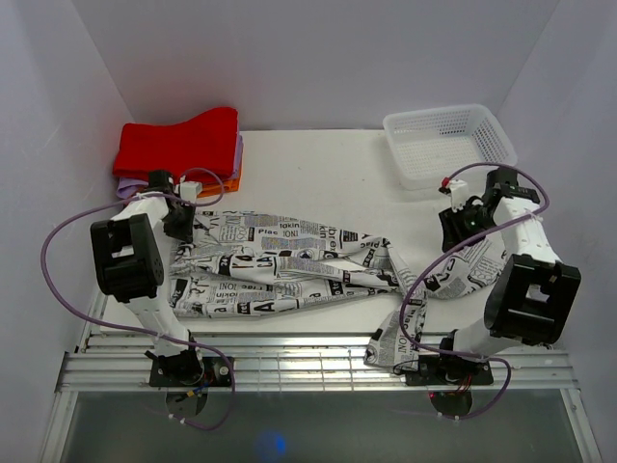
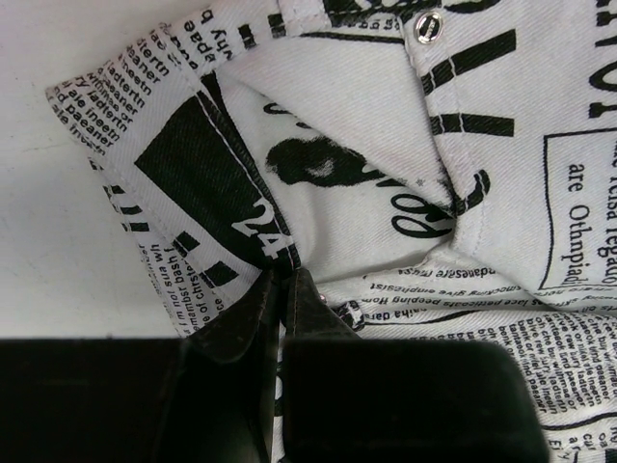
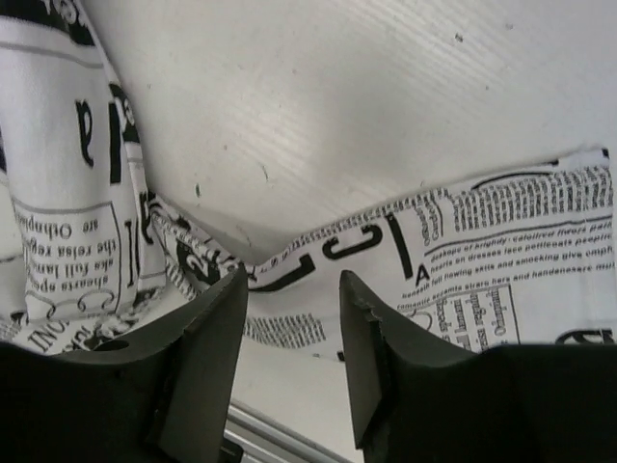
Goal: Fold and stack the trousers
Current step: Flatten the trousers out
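The trousers (image 1: 289,260), white with black newspaper print, lie stretched across the table from left to right. One part hangs over the front edge. My left gripper (image 1: 181,224) sits at their left end. In the left wrist view its jaws (image 2: 285,275) are pinched together on a fold of the trousers (image 2: 386,125), near a metal button. My right gripper (image 1: 453,224) hovers over the right end. Its jaws (image 3: 292,285) stand apart with nothing between them, and the printed trousers (image 3: 501,251) lie just beyond the fingertips.
A stack of folded cloths, red (image 1: 178,145) on top of purple and orange, lies at the back left. A white plastic basket (image 1: 448,143) stands at the back right. Metal rails (image 1: 308,365) run along the table's front edge.
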You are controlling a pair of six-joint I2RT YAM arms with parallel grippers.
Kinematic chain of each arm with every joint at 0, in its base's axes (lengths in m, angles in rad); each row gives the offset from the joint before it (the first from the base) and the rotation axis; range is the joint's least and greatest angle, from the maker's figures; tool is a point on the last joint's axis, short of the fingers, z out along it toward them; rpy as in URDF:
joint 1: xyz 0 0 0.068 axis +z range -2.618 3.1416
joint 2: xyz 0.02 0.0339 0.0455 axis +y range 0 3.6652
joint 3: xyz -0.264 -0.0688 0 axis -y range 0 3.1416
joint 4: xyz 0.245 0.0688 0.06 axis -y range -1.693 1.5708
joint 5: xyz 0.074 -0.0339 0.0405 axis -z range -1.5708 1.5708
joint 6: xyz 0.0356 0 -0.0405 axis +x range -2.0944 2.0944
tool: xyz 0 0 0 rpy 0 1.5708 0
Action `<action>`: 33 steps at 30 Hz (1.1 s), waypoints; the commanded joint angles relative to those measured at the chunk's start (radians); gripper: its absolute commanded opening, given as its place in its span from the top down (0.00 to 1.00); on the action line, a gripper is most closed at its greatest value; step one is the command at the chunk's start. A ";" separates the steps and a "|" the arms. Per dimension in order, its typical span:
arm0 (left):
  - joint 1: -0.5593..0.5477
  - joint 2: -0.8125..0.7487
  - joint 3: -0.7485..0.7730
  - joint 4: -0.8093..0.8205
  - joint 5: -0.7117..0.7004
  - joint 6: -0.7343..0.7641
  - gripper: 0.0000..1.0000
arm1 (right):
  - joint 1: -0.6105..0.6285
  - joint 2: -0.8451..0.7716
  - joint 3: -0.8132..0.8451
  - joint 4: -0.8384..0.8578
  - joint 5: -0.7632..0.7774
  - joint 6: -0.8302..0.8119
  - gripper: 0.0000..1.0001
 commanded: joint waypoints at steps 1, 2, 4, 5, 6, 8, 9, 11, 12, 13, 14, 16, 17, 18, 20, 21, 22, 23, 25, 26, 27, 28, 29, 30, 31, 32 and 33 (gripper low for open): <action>0.020 0.044 0.013 0.000 -0.043 0.019 1.00 | 0.045 0.064 0.039 0.173 -0.089 0.116 0.52; 0.020 0.044 0.016 -0.004 -0.040 0.018 1.00 | 0.062 0.105 0.057 0.215 -0.093 0.186 0.53; 0.020 0.045 0.023 -0.009 -0.029 0.012 1.00 | 0.117 0.153 0.076 0.351 -0.063 0.265 0.53; 0.020 0.045 0.023 -0.010 -0.026 0.006 1.00 | 0.135 0.206 0.103 0.394 -0.053 0.326 0.51; 0.020 0.047 0.025 -0.013 -0.020 0.004 1.00 | 0.158 0.232 0.120 0.439 -0.028 0.358 0.50; 0.020 0.042 0.020 -0.018 -0.014 -0.001 1.00 | 0.175 0.329 0.169 0.540 -0.006 0.414 0.46; 0.020 0.039 0.016 -0.020 -0.014 -0.001 1.00 | 0.183 0.363 0.235 0.563 0.014 0.464 0.45; 0.020 0.028 -0.001 -0.017 -0.017 0.002 1.00 | 0.185 0.470 0.316 0.589 0.032 0.504 0.42; 0.020 0.018 -0.007 -0.013 -0.021 0.005 1.00 | 0.185 0.499 0.392 0.594 0.063 0.529 0.42; 0.021 0.012 -0.015 -0.013 -0.027 0.009 1.00 | 0.183 0.527 0.425 0.603 0.080 0.535 0.41; 0.023 0.008 -0.026 -0.007 -0.032 0.010 1.00 | 0.183 0.565 0.453 0.623 0.097 0.538 0.39; 0.024 0.002 -0.033 -0.004 -0.035 0.009 1.00 | 0.183 0.590 0.519 0.643 0.131 0.541 0.32; 0.026 0.002 -0.035 -0.004 -0.038 0.009 1.00 | 0.183 0.604 0.539 0.637 0.138 0.540 0.28; 0.029 0.002 -0.035 -0.003 -0.038 0.007 1.00 | 0.183 0.604 0.551 0.636 0.137 0.535 0.26; 0.030 0.005 -0.033 -0.003 -0.035 0.006 1.00 | 0.183 0.577 0.570 0.610 0.117 0.494 0.23; 0.032 0.007 -0.032 -0.003 -0.034 0.006 1.00 | 0.183 0.560 0.568 0.569 0.090 0.477 0.20; 0.030 0.005 -0.032 -0.004 -0.032 0.004 1.00 | 0.183 0.538 0.564 0.535 0.063 0.454 0.20; 0.030 0.002 -0.032 -0.006 -0.028 0.002 1.00 | 0.183 0.500 0.574 0.477 0.028 0.367 0.19; 0.030 -0.001 -0.027 -0.012 -0.009 0.004 1.00 | 0.185 0.457 0.591 0.274 -0.061 0.270 0.18; 0.030 -0.007 -0.026 -0.016 -0.005 0.004 1.00 | 0.185 0.402 0.597 0.193 -0.097 0.144 0.16; 0.032 -0.008 -0.024 -0.017 0.005 0.004 1.00 | 0.185 0.370 0.590 0.115 -0.154 0.080 0.14; 0.032 -0.011 -0.023 -0.020 0.009 0.004 1.00 | 0.185 0.330 0.573 -0.027 -0.185 0.013 0.11; 0.030 -0.015 -0.023 -0.021 0.015 0.004 1.00 | 0.185 0.253 0.555 -0.104 -0.207 -0.062 0.00; 0.030 -0.013 -0.023 -0.023 0.019 0.004 1.00 | 0.186 0.216 0.509 -0.166 -0.231 -0.186 0.07; 0.032 -0.013 -0.018 -0.024 0.029 0.004 1.00 | 0.188 0.176 0.484 -0.227 -0.237 -0.251 0.07; 0.030 -0.013 -0.018 -0.029 0.034 0.002 1.00 | 0.194 0.112 0.458 -0.360 -0.236 -0.316 0.07; 0.030 -0.012 -0.016 -0.032 0.037 -0.002 1.00 | 0.215 0.074 0.373 -0.372 -0.196 -0.351 0.07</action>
